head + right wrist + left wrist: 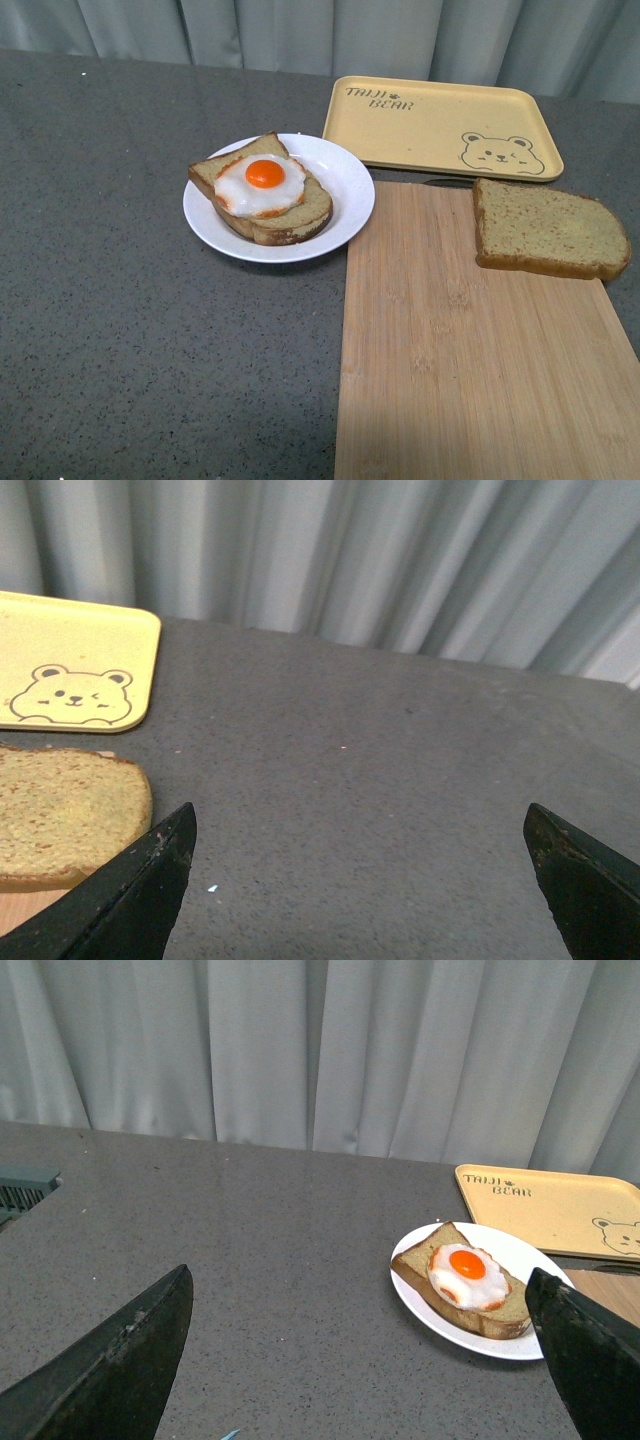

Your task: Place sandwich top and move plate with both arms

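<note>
The sandwich top (550, 230), a plain brown bread slice, lies at the far right end of the wooden cutting board (470, 360); it also shows in the right wrist view (60, 815). The white plate (345, 195) sits left of the board and holds a bread slice bearing a fried egg (262, 183); the plate also shows in the left wrist view (520, 1260). Neither arm is in the front view. My left gripper (360, 1305) is open and empty above the grey table, with the plate beside one finger. My right gripper (360, 825) is open and empty, with the plain slice beside one finger.
A yellow rectangular bear tray (440, 125) lies behind the board and plate. The table is dark grey (120, 300). Grey curtains (300, 30) hang along the back edge.
</note>
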You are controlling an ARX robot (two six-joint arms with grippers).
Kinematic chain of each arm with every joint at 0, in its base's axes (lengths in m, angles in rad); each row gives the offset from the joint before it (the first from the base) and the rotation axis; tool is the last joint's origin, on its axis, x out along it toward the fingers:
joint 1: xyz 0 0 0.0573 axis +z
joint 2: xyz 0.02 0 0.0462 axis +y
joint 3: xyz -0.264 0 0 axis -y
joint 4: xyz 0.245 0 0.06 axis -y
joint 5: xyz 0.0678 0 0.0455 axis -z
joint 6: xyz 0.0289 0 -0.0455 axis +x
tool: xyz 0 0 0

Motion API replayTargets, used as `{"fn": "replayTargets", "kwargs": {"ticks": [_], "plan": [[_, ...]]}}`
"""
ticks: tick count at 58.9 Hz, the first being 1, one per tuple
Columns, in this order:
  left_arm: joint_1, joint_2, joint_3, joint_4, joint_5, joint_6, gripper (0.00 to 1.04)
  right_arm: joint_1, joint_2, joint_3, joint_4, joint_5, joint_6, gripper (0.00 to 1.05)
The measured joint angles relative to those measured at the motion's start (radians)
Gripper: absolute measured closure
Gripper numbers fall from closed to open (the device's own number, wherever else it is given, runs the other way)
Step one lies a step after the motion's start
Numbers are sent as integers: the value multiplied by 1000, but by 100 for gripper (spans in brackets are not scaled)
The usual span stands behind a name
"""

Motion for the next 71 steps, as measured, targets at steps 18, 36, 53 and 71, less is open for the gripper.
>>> {"fn": "replayTargets", "kwargs": {"ticks": [18, 36, 53, 71], "plan": [[0, 0, 0, 0, 0, 0, 7, -123, 671, 385, -173, -350, 163, 9], [0, 0, 0, 0, 0, 0, 7, -113, 1022, 681, -351, -558, 360, 9], [0, 0, 0, 0, 0, 0, 7, -42, 1180, 828, -431, -644, 510, 9], [0, 0, 0, 0, 0, 0, 7, 9, 1278, 943, -558, -594, 597, 48]]}}
